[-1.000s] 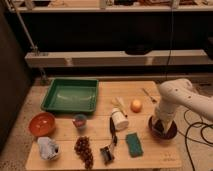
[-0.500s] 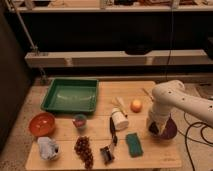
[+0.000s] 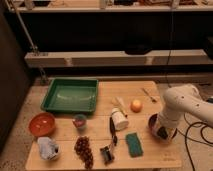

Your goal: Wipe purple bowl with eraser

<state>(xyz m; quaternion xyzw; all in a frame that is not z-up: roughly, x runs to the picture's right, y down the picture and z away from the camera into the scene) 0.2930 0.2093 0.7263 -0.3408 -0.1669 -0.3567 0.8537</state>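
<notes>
The purple bowl (image 3: 154,125) sits on the wooden table near its right edge, and only its left rim and part of its inside show. My white arm comes in from the right and bends down over the bowl. The gripper (image 3: 163,132) is above the bowl, over its right side, with something dark at its tip. I cannot make out the eraser as a separate thing.
On the table (image 3: 105,135) are a green tray (image 3: 70,95), an orange-red bowl (image 3: 42,124), a small cup (image 3: 80,121), grapes (image 3: 84,150), a white-blue cloth lump (image 3: 48,148), a black clip (image 3: 106,152), a green sponge (image 3: 134,144), a white bottle (image 3: 118,120), an orange (image 3: 136,105) and a spoon (image 3: 149,95). Cables lie on the floor at the right.
The arm has shifted a little to the right over the purple bowl, and the gripper is at about the same height. Nothing else on the table has moved.
</notes>
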